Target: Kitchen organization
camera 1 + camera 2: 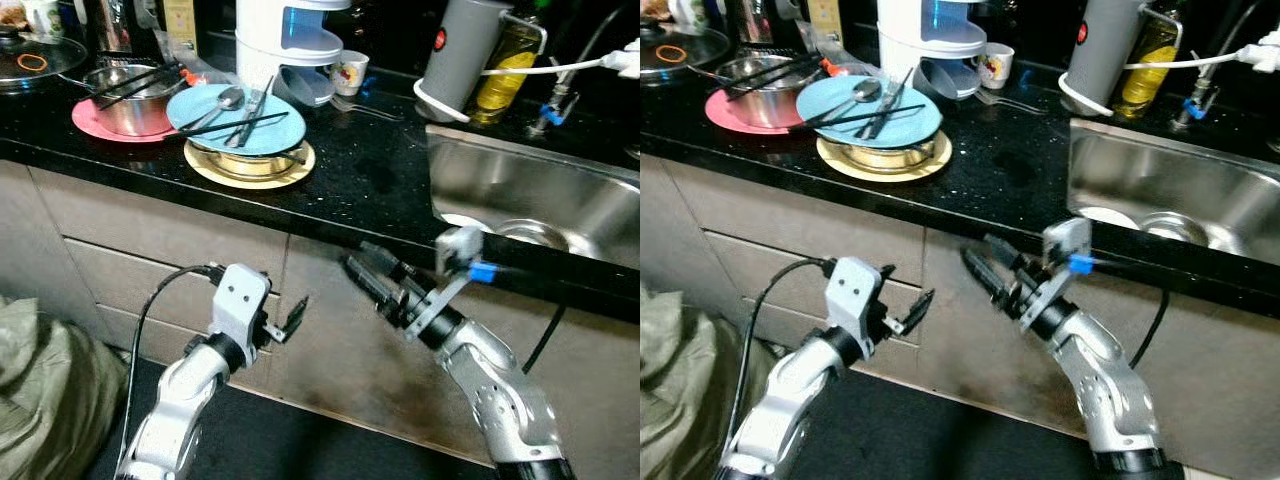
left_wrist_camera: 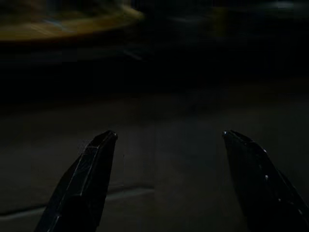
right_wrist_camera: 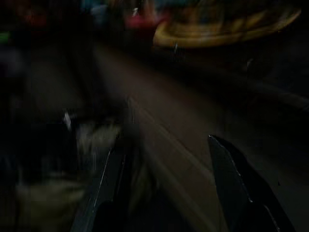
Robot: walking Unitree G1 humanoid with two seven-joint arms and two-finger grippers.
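On the black counter a blue plate carrying a spoon and chopsticks rests on a bowl that sits on a yellow plate. Left of it a steel bowl with chopsticks sits on a pink plate. Both grippers hang below the counter edge, in front of the cabinet fronts. My left gripper is open and holds nothing, its fingers wide apart in the dark left wrist view. My right gripper is open too and points left and up toward the counter's underside, also with nothing in it.
A steel sink with dishes in it lies at the right. Behind stand a white appliance, a cup, a grey jug, an oil bottle and a lidded pan. A greenish bag lies on the floor at left.
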